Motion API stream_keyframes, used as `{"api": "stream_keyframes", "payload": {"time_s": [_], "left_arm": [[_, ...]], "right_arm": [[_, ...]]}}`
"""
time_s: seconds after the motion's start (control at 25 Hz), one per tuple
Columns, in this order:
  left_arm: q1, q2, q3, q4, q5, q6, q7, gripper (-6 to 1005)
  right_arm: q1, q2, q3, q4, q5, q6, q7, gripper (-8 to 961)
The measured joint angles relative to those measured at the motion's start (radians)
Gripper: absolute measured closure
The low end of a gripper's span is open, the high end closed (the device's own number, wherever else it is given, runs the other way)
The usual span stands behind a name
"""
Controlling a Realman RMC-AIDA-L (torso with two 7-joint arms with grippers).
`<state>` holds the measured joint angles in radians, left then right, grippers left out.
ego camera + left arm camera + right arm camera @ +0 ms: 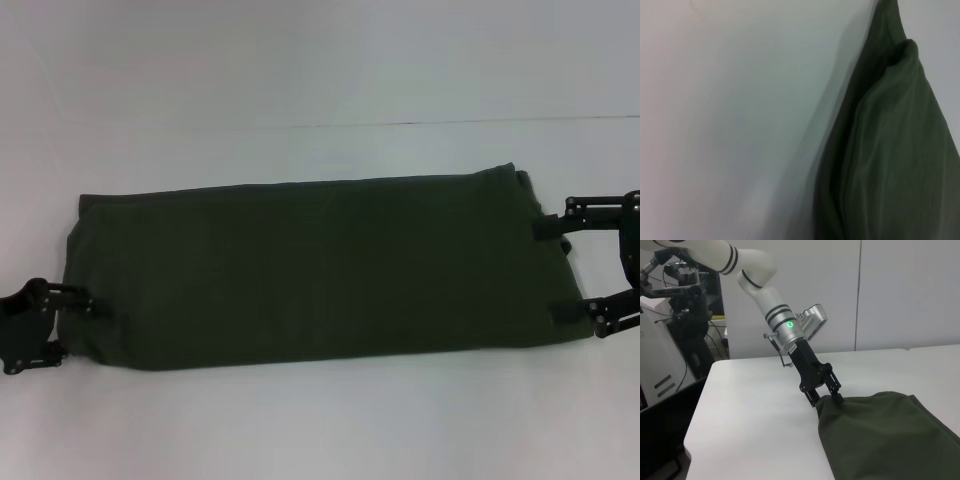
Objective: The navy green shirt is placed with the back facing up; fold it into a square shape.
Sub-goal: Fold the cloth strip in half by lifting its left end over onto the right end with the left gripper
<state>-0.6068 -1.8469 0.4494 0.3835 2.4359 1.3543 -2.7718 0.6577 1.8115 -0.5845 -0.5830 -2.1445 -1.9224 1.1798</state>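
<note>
The left gripper (85,325) sits at the left end of the navy green shirt (320,265), at its near-left corner. In the head view one finger (82,295) reaches onto the cloth edge and the other lies lower, by the corner. In the right wrist view the same gripper (825,397) comes down at a slant from its white arm (752,270), and its two dark fingertips stand a little apart right at the shirt's edge, touching the fabric; whether they actually pinch the cloth I cannot tell. The left wrist view shows only a raised fold of the shirt (890,150) close up against the pale table (740,125).

The right gripper (562,268) is at the right end of the shirt, spread wide. Its far finger (548,229) hovers over the cloth near the far-right corner and its near finger (568,309) hovers over the cloth near the near-right corner, so the two tips hang well apart along that short edge.

The shirt lies flat on the white table (320,420) as a long band running left to right, plain side up, with both long edges fairly straight. Its left end looks rounded and slightly bunched. In the right wrist view the table's left edge shows, with dark equipment (675,305) beyond it and a pale wall behind.
</note>
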Motion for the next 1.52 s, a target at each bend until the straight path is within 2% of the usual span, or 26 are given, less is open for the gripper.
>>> {"api": "stream_keyframes", "payload": {"time_s": [0.16, 0.4, 0.52, 0.72, 0.92, 1.2, 1.52], "left_arm": [[0.000, 0.000, 0.000, 0.000, 0.000, -0.001, 0.000, 291], [0.001, -0.002, 0.000, -0.008, 0.000, -0.016, -0.005, 464], [0.003, -0.003, -0.007, -0.016, 0.000, -0.036, -0.015, 459], [0.004, -0.002, -0.013, -0.020, 0.000, -0.047, -0.023, 618], [0.004, 0.002, -0.021, -0.019, 0.000, -0.044, -0.024, 847], [0.012, 0.005, -0.025, -0.011, 0.000, -0.042, -0.013, 909], [0.037, 0.006, -0.026, 0.013, 0.002, -0.039, 0.027, 940]], "right_arm": [[-0.001, 0.000, 0.002, 0.000, 0.000, -0.005, -0.001, 9], [-0.001, 0.003, 0.002, 0.000, 0.000, -0.005, -0.002, 9], [-0.001, 0.004, 0.002, -0.001, 0.000, -0.005, -0.002, 9], [0.000, 0.006, 0.003, -0.007, 0.000, -0.007, 0.001, 10], [0.000, 0.009, 0.003, -0.011, 0.000, -0.007, 0.006, 10], [0.004, 0.012, 0.020, -0.009, 0.000, 0.009, 0.033, 10], [-0.012, 0.059, 0.125, -0.014, 0.000, 0.041, 0.081, 11]]}}
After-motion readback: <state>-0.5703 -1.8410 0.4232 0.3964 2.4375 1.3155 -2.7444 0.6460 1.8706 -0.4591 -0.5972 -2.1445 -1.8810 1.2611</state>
